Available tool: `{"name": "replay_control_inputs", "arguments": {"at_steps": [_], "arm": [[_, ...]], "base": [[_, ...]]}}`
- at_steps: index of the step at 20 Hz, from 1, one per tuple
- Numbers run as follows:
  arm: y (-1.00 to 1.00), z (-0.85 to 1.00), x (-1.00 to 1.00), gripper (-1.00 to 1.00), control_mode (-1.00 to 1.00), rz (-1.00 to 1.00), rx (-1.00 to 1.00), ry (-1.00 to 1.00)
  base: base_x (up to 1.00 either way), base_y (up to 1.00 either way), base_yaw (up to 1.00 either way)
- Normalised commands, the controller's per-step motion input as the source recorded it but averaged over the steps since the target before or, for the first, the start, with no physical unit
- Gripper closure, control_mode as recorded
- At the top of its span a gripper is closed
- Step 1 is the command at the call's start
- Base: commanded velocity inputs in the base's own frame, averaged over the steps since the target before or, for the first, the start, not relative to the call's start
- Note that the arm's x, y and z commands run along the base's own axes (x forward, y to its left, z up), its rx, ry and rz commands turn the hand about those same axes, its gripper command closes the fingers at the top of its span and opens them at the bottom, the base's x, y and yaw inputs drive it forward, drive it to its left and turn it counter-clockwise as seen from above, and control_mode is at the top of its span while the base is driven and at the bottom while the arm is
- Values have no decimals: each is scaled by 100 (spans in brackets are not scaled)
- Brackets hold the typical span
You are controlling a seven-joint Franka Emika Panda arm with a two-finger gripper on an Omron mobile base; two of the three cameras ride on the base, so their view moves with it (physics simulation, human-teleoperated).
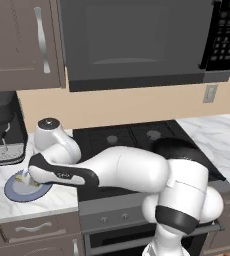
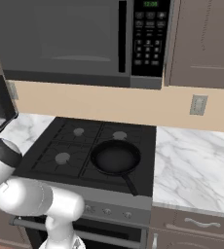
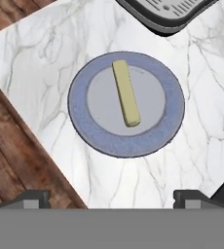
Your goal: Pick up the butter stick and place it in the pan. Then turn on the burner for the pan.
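In the left base view, the white arm (image 1: pixel 122 172) bends low and reaches out to the left. Its hand hangs over a round blue plate (image 1: pixel 17 191) on the marble bench (image 1: pixel 47 200). The plate sits left of the black stove (image 1: pixel 132 137). A coffee machine (image 1: pixel 2 132) stands behind the plate. A big dark microwave (image 1: pixel 137 40) hangs above the stove. The hand hides part of the plate here.

In the right base view, the pan (image 2: pixel 116 158) sits on the front right burner of the stove. It is round, black and empty. Its long handle (image 2: pixel 130 185) points toward the front edge of the stove. A row of knobs (image 2: pixel 106 210) runs along the stove front, below the pan. The pan is well apart from the plate, on the other side of the stove.

In the hand view, the tool (image 3: pixel 112 199) looks straight down at the plate. The butter stick (image 3: pixel 126 93) lies flat in the middle of the plate. It is a small yellow bar, and it points almost straight up the picture with a small lean. The two finger tips (image 3: pixel 33 198) stand far apart, one at each bottom corner. The tool is wide open and holds nothing. It hangs above the butter stick and does not touch it. The brown floor (image 3: pixel 11 160) shows past the bench edge on the left.
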Motion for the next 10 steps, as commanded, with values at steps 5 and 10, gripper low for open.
{"name": "replay_control_inputs", "arguments": {"at_steps": [5,10], "arm": [[4,-12,17,-100,-100,0,0,0],[15,-17,8,-100,-100,0,0,0]], "base": [[0,0,0],[0,0,0]]}}
